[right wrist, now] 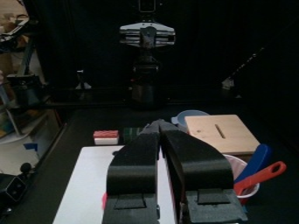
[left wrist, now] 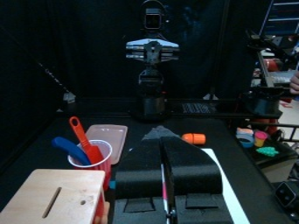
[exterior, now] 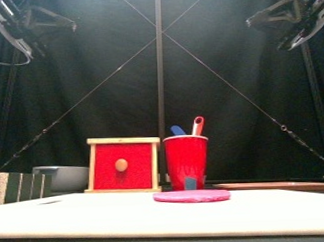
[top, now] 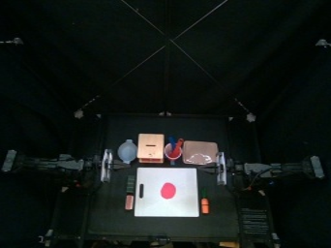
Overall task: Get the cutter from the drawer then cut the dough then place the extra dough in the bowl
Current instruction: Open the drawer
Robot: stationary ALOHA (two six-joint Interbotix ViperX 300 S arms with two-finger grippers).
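One red-and-white toy [top: 128, 201] and one orange toy [top: 204, 205] flank the one white cutting board [top: 168, 219]. On it lies one red dough disc [top: 167, 189], between the left gripper [top: 106, 165] and right gripper [top: 223, 167], both clenched on nothing. Beyond the grippers stand one blue-grey bowl [top: 127, 150], one wooden box [top: 153, 147] with its drawer front [exterior: 124, 164] closed, one red cup [exterior: 186, 160] holding two toy knives [exterior: 197, 125], and one pink tray [top: 200, 151].

The black desk [top: 116, 221] fills the lower half of the top view. A white cutting board [top: 168, 217] lies flat at its lower centre. Just above the board stands a row: a blue-grey bowl [top: 127, 150] at left, then a pale wooden box [top: 153, 148], a red cup [top: 172, 150] and a flat pink tray [top: 200, 151]. A small reddish toy [top: 128, 201] lies left of the board, a small orange toy [top: 203, 205] right of it.
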